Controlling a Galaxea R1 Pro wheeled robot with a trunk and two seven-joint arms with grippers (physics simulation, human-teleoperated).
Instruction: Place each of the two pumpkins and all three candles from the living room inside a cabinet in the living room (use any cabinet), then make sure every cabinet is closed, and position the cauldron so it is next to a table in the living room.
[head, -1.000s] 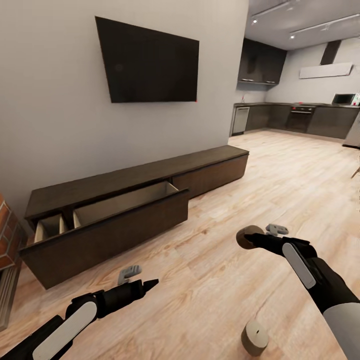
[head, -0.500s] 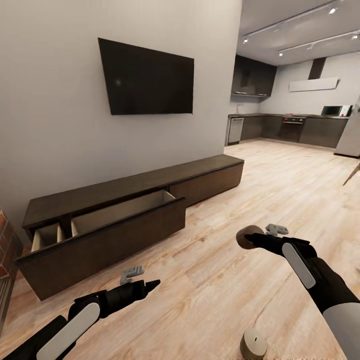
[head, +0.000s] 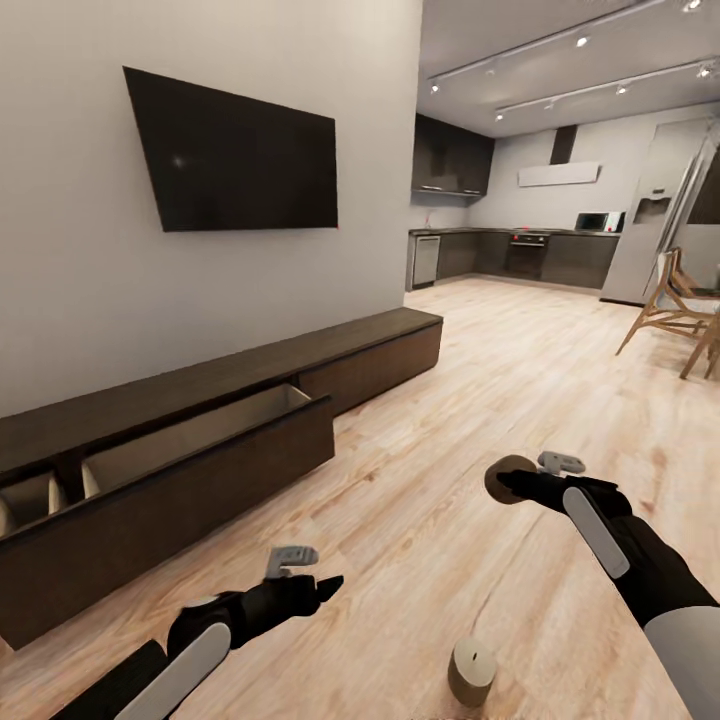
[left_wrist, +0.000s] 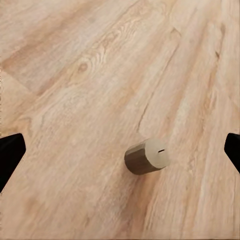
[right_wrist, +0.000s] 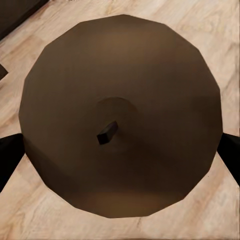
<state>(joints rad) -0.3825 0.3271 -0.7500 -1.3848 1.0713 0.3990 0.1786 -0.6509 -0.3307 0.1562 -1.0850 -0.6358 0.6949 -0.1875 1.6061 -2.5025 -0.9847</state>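
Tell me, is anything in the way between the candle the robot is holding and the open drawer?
Nothing visible: only bare wooden floor lies between the candle in the right gripper and the cabinet's open drawer.

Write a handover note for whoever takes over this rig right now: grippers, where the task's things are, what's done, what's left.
Right gripper: shut on a candle, held above the floor.
Left gripper: open, empty, low over the floor.
A second candle stands on the floor between the arms.
Cabinet: one long drawer open; what I can see of its inside is bare.
Left: stow both candles here, find the third candle, pumpkins and cauldron, close the drawers.
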